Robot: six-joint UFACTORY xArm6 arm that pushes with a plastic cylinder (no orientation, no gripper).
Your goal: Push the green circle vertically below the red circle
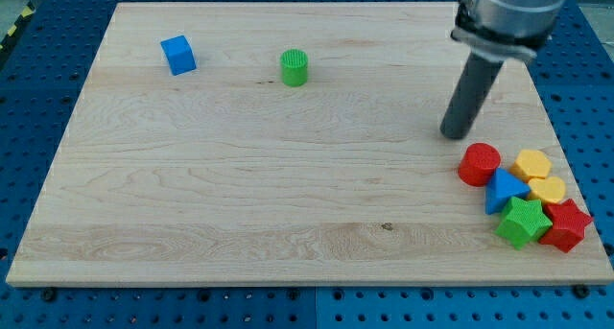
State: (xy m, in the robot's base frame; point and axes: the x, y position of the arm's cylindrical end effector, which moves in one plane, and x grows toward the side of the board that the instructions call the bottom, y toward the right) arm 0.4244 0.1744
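The green circle [295, 67] stands alone on the wooden board [240, 195], at the view's upper middle. The red circle [479, 164] sits at the view's right, at the upper left of a cluster of blocks. My tip [455, 134] rests on the board just above and left of the red circle, a small gap apart, and far to the right of the green circle. The dark rod rises up and right from the tip to the arm's silver end.
A blue cube [178, 55] stands at the view's upper left. Beside the red circle are a blue triangle [504, 189], a yellow hexagon [532, 163], another yellow block [548, 189], a green star [523, 221] and a red star [566, 224], near the board's right edge.
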